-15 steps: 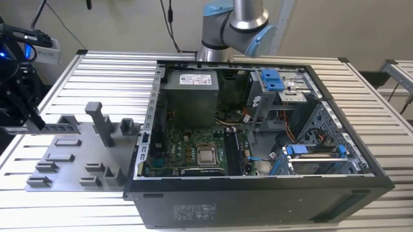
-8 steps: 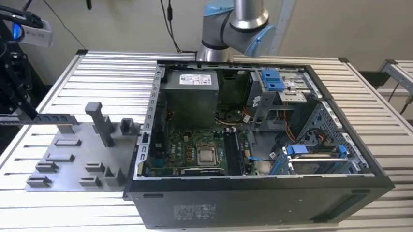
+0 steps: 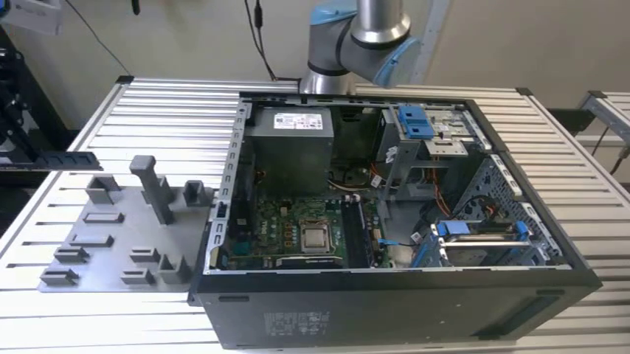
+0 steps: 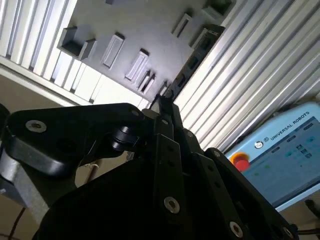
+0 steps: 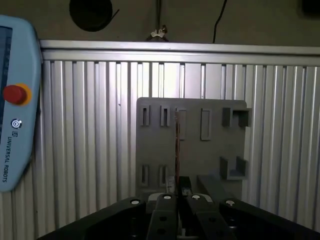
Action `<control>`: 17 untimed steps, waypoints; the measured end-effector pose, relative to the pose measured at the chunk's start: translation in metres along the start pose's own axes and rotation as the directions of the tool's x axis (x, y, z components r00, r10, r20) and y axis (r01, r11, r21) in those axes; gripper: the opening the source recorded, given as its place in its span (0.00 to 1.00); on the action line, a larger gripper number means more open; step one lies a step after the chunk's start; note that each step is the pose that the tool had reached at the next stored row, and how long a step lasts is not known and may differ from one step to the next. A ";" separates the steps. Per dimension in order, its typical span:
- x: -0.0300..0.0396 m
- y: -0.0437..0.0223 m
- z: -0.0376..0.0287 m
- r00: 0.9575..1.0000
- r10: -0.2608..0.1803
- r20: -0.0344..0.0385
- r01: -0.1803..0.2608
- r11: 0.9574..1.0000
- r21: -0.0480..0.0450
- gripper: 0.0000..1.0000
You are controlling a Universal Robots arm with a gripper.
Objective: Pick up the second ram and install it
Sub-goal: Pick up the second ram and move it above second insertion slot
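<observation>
Ribbed aluminium table (image 3: 147, 103) fills the exterior view, with pale walls behind it. At the exterior view's far left, the black gripper (image 3: 25, 158) reaches in from the edge. It is clamped on the second ram (image 3: 74, 159), a thin dark stick held level, above the table and off the surface. The free end of the stick points toward the exterior view's right.

Just to the right of it lies a grey plastic holder tray (image 3: 99, 254), flat on the table, with upright posts and small slotted holders. Right of the tray, and close beside it, an open black computer case (image 3: 394, 310) lies on its side. Inside it a grey power supply (image 3: 291, 144) sits at the far end, and a green motherboard (image 3: 295, 232) lies nearer the camera. Metal drive bays with blue tabs (image 3: 418, 122) take up the case's right half. Above the far edge of the case stands the robot arm (image 3: 359, 33), silver with blue joint caps.

In the first wrist view the stick shows edge-on as a thin line, pinched between the narrow black fingertips (image 5: 165, 200), with the tray below it. A blue and grey teach pendant (image 5: 15, 115) with a red button rests on the table. In the second wrist view the fingers grip one end of the stick, and the rest of it juts out past the tips.
</observation>
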State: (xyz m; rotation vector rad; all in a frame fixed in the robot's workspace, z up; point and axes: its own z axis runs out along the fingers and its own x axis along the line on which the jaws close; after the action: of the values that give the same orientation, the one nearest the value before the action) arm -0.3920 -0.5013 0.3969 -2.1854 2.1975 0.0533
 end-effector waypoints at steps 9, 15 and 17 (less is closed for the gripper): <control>-0.0020 -0.0002 -0.0361 1.000 0.000 0.000 0.000 1.000 0.000 0.14; -0.0022 -0.0015 -0.0418 1.000 0.000 0.000 0.000 1.000 0.000 0.14; -0.0023 -0.0076 -0.0417 1.000 0.000 0.000 0.000 1.000 -0.002 0.14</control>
State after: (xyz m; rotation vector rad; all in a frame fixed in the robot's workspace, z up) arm -0.3845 -0.5013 0.4388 -2.1863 2.1985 0.0552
